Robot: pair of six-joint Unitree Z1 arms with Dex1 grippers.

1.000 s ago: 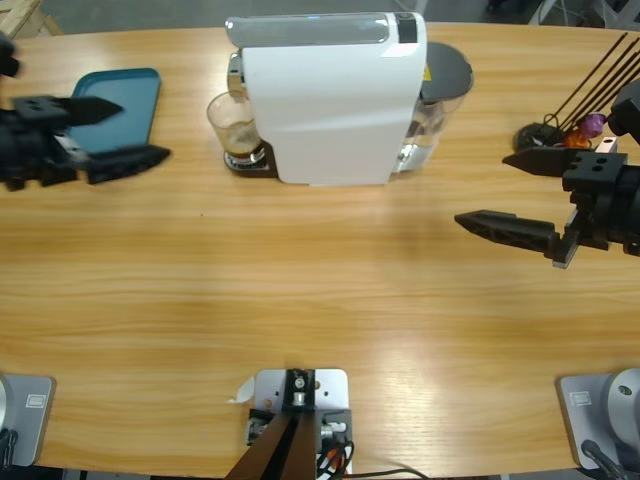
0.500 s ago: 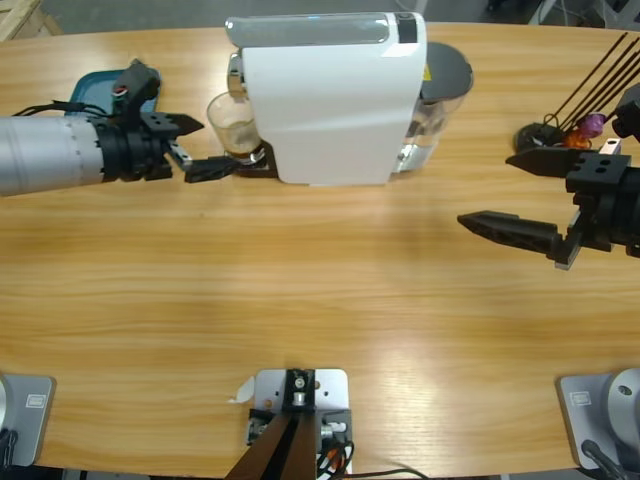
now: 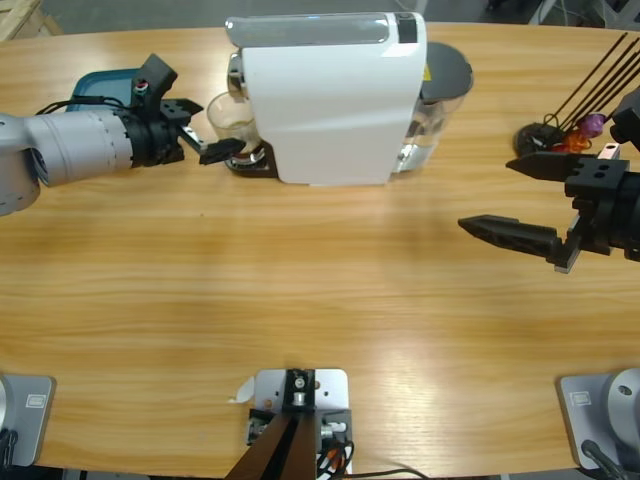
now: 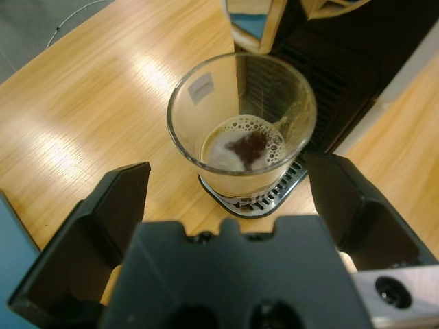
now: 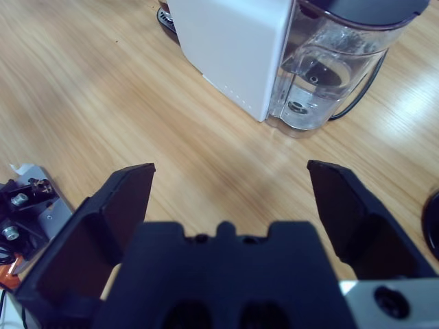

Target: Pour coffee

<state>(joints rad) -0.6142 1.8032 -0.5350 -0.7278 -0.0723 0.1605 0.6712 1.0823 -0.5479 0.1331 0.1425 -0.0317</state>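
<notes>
Shallow dark brown coffee (image 4: 245, 149) with pale foam sits in the small clear glass (image 4: 241, 123) on the white machine's (image 3: 330, 95) drip grate, just ahead of the left gripper (image 4: 230, 209), between its 2 spread jaws. Right gripper (image 3: 520, 198) also spread, holding nothing, well apart.

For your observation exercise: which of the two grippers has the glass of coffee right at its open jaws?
The left gripper: the glass stands just ahead between its open jaws. The right gripper hangs apart over bare table.

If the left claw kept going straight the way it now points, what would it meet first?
Most likely the glass holding the coffee. The left claw is open, aimed squarely at it on the drip tray, with the white coffee machine just behind.
</notes>
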